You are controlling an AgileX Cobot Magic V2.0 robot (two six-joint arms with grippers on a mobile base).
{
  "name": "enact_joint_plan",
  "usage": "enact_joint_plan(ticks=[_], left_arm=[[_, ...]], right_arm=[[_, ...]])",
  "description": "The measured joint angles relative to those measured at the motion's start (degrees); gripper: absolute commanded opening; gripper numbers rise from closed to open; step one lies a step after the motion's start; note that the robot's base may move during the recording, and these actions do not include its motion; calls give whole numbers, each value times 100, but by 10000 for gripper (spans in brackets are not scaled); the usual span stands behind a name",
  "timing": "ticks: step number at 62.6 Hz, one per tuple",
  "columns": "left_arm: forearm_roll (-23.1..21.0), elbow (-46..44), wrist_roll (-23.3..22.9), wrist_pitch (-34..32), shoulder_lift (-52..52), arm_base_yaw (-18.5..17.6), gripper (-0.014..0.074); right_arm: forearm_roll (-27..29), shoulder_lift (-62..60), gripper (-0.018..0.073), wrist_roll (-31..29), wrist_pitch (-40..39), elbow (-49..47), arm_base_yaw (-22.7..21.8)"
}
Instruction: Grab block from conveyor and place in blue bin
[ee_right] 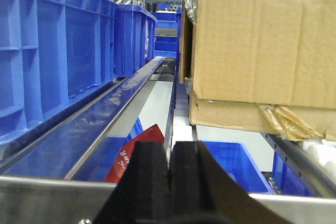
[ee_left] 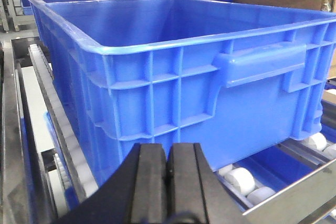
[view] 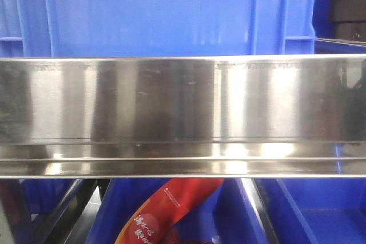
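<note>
Beside the blue bin [ee_left: 178, 72], both arms idle: left gripper [ee_left: 168, 174] and right gripper [ee_right: 169, 174] pressed together, empty; no block visible.

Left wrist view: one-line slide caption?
Left tool shut and empty, facing a blue bin that sits on white rollers.

A ribbed blue moulded-plastic bin [ee_left: 173, 72] looks smooth and slightly glossy; the brushed stainless-steel rail [view: 183, 112] shines mirror-like; the brown cardboard box [ee_right: 262, 35] is matt.
</note>
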Motion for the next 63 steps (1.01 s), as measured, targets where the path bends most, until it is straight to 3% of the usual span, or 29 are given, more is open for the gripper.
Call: enact_joint_plan(ticks=[8,21,32,49,63], left_arm=[[493,92,-165,0,-327,287,-111],[1382,890,-1144,-251,-1440,1293,-111],[1516,1807,-1480,-625,-2292,1937,-111],[1488,2982,-1529,-1446,-2655,2169,-111],[1397,3048,-1539,-1789,-2655,2169,-111]], right_arm=[[0,0,-162,0,0,0,0],[0,0,-162,0,0,0,0],[0,0,-162,0,0,0,0],[0,0,-162,0,-11,0,0],[0,0,-162,0,-11,2,0]])
